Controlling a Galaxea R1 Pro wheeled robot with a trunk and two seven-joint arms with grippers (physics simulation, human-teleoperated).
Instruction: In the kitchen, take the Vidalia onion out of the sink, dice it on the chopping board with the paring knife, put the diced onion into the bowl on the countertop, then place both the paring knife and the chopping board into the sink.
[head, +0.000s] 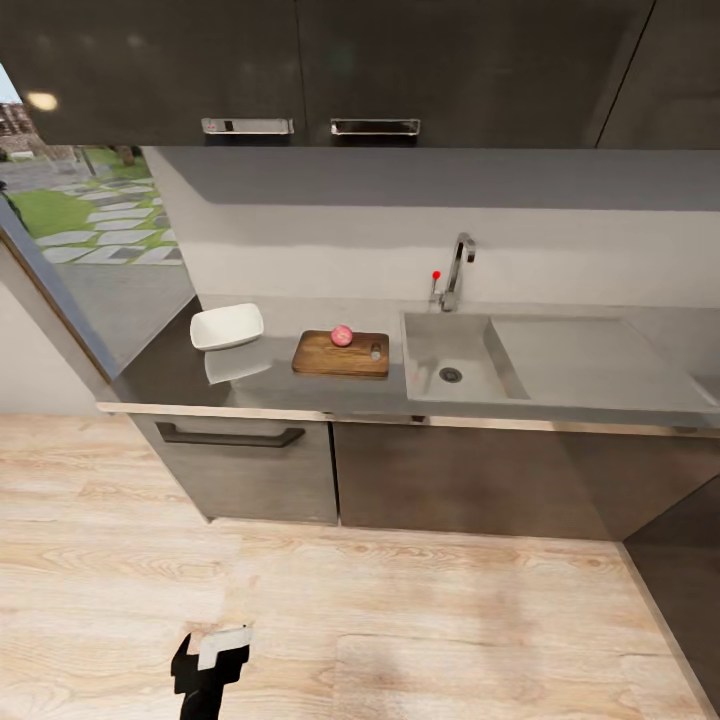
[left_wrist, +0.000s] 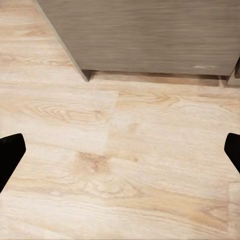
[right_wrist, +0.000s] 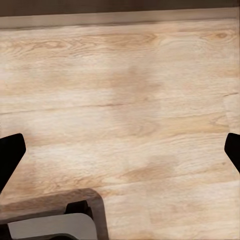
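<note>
Kitchen: sink (head: 455, 360), countertop (head: 250, 385), cabinets (head: 330, 70).

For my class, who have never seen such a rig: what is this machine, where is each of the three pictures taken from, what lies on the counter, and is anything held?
It is a simulated wheeled robot with two arms. The head camera looks at a kitchen: on the countertop lie a white bowl and a chopping board carrying the onion and, it seems, the small knife, beside the sink. The other two pictures come from wrist cameras looking down at the wooden floor. The left gripper and right gripper are open, holding nothing.
</note>
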